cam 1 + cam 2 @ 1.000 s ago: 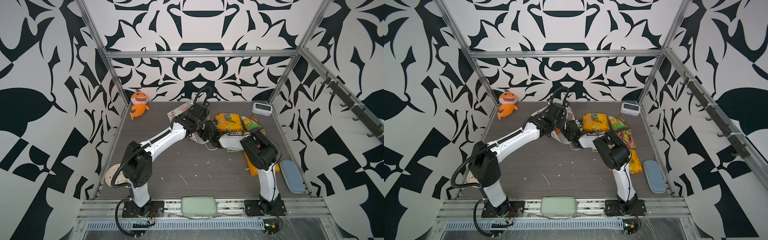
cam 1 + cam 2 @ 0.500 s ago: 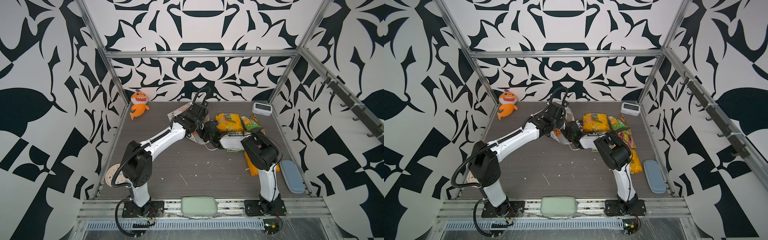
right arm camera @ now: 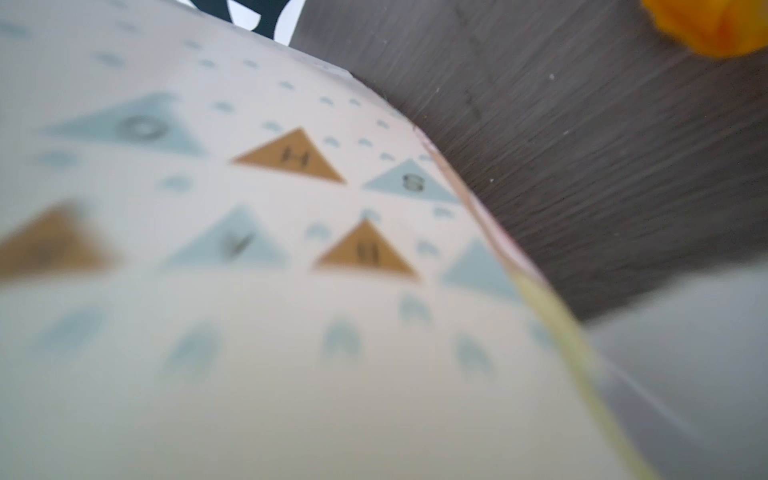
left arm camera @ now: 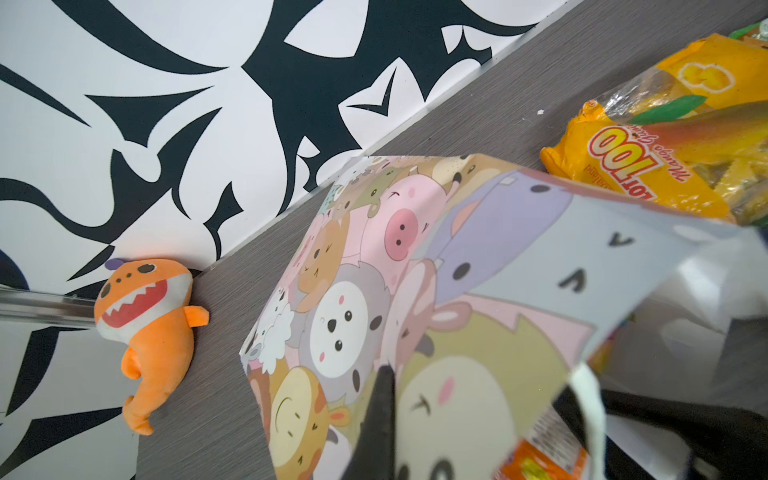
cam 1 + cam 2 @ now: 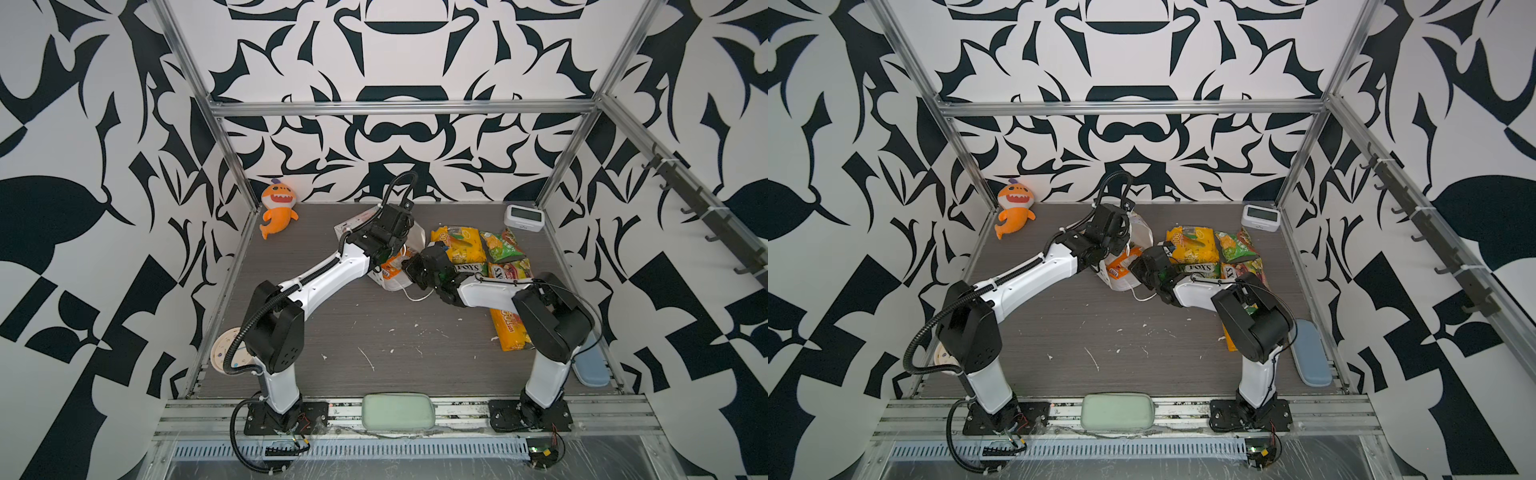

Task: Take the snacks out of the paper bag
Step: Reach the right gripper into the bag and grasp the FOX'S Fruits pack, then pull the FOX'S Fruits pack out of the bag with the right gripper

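The paper bag (image 5: 417, 240) (image 5: 1143, 237) lies on its side at mid-back of the table, mouth toward the front. My left gripper (image 5: 388, 254) (image 4: 380, 415) is shut on the rim of its cartoon-animal face (image 4: 374, 270). My right gripper (image 5: 409, 270) (image 5: 1138, 271) sits at the mouth. Its fingers are hidden by the bag's dotted bunting side (image 3: 291, 249), which fills the right wrist view. An orange snack (image 5: 392, 266) (image 4: 540, 461) shows inside the mouth. Several snacks lie to the right of the bag: a yellow packet (image 5: 457, 243) (image 4: 665, 158), a green packet (image 5: 500, 245), FOX'S packets (image 5: 509, 270) and a yellow-orange packet (image 5: 509, 328).
An orange plush shark (image 5: 278, 208) (image 4: 149, 332) leans in the back left corner. A white clock (image 5: 523, 218) stands back right. A blue case (image 5: 590, 370) lies front right, a green pouch (image 5: 397, 411) at the front rail, a round disc (image 5: 224, 351) front left.
The left wrist has edged slightly to the left with the bag. The right arm has lifted a little and shifted sideways.
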You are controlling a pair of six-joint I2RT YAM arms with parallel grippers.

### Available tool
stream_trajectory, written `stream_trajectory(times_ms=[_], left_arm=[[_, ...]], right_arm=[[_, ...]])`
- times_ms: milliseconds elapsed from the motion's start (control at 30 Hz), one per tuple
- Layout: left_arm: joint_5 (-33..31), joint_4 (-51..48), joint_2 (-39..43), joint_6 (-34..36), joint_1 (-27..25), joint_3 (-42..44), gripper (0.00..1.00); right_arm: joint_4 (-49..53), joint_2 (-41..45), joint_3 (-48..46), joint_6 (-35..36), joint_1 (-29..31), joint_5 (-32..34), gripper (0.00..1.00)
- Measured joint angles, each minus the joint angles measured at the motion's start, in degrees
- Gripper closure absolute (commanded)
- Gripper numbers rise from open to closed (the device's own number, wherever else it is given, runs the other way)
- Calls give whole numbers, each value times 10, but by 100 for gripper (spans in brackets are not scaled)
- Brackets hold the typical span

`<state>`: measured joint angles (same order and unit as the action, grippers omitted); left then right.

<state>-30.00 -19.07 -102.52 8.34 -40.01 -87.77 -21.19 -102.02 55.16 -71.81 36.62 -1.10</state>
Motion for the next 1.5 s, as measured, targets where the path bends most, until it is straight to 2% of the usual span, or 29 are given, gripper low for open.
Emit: stream_trajectory(times_ms=[367,733,1500], left_arm=[[5,0,0,-8,11,0,100],[7,1,-3,-9,17,0,100],[2,23,-77,-15,28,10,100]], right_arm=[[51,128,-84,58,0,-11,100],[76,211,-87,132,-38,-72,100],[243,401,-128,191,-103,-119,100]])
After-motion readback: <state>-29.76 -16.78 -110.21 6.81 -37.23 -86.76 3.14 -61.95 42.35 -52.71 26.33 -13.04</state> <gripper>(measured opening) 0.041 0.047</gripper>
